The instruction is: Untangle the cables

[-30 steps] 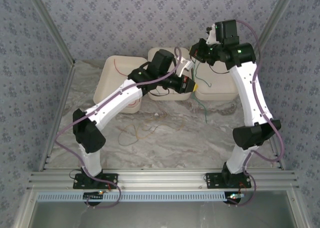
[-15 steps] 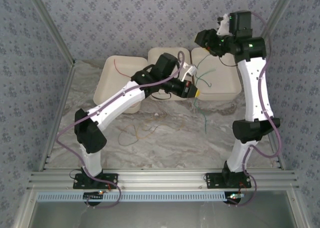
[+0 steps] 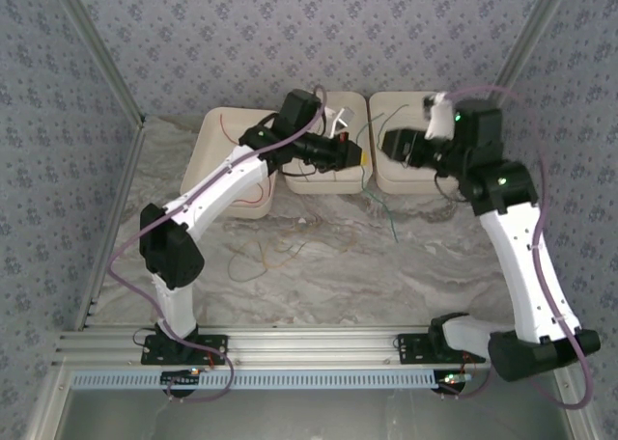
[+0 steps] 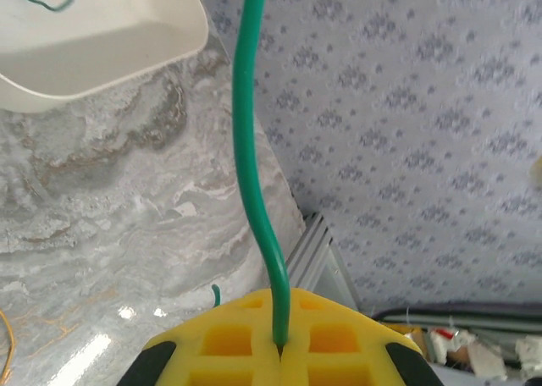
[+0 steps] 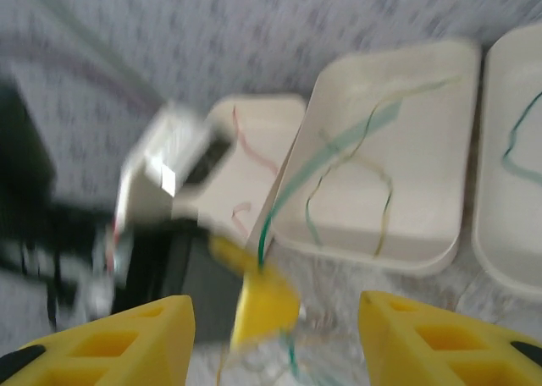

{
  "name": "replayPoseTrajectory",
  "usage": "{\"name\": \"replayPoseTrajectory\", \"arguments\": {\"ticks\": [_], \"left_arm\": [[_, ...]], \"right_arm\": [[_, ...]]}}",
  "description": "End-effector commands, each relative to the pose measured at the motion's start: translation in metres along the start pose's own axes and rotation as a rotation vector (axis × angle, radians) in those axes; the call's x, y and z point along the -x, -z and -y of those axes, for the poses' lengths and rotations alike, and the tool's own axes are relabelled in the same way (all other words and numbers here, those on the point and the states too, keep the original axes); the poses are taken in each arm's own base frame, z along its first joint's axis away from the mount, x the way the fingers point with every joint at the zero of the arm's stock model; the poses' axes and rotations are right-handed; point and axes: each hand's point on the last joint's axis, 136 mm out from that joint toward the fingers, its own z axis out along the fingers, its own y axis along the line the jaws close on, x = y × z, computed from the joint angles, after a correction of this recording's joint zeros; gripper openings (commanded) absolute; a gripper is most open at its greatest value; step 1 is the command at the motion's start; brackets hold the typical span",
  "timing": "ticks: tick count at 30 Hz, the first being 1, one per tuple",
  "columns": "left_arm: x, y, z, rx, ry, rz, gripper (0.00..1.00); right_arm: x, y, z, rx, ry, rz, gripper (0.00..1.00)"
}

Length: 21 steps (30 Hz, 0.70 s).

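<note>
My left gripper (image 3: 357,156) reaches over the middle white tray (image 3: 353,100) and is shut on a green cable (image 3: 384,211), which trails down onto the marble table. In the left wrist view the green cable (image 4: 250,149) rises out of the seam between the closed yellow fingertips (image 4: 229,339). My right gripper (image 3: 391,149) hovers open over the right tray (image 3: 401,179), just right of the left gripper. In the blurred right wrist view my right gripper (image 5: 275,335) has its yellow fingers (image 5: 118,344) wide apart with nothing held. Loose yellow cables (image 3: 263,259) lie tangled on the table.
Three white trays stand in a row at the back. The left tray (image 3: 208,170) holds a red cable (image 3: 224,126), the middle tray (image 5: 423,234) holds green and yellow ones. Patterned walls enclose the table, and a metal rail (image 3: 309,348) runs along its front.
My right gripper opened and let go of the green cable, then moved over the right tray. My left gripper carried the green cable back toward the middle tray.
</note>
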Motion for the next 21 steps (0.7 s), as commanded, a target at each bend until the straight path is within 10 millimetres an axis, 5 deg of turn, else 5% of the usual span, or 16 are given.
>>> {"name": "replayPoseTrajectory", "arguments": {"ticks": [1, 3, 6, 12, 21], "left_arm": [[0.023, 0.011, 0.017, -0.044, 0.064, 0.045, 0.0], [0.03, 0.015, 0.019, -0.046, 0.078, 0.054, 0.0], [0.034, 0.017, 0.026, -0.05, 0.077, 0.047, 0.0], [0.033, 0.02, 0.028, -0.033, 0.083, 0.037, 0.0], [0.032, 0.02, 0.018, 0.02, 0.089, 0.043, 0.0]], "right_arm": [[-0.031, -0.027, -0.005, 0.006, 0.183, -0.064, 0.56], [-0.065, -0.042, -0.012, 0.002, 0.294, -0.155, 0.57], [-0.083, -0.056, -0.012, -0.027, 0.364, -0.187, 0.58], [-0.066, -0.064, 0.002, -0.137, 0.389, -0.128, 0.59], [-0.048, -0.023, -0.01, -0.139, 0.381, -0.036, 0.7]]}}
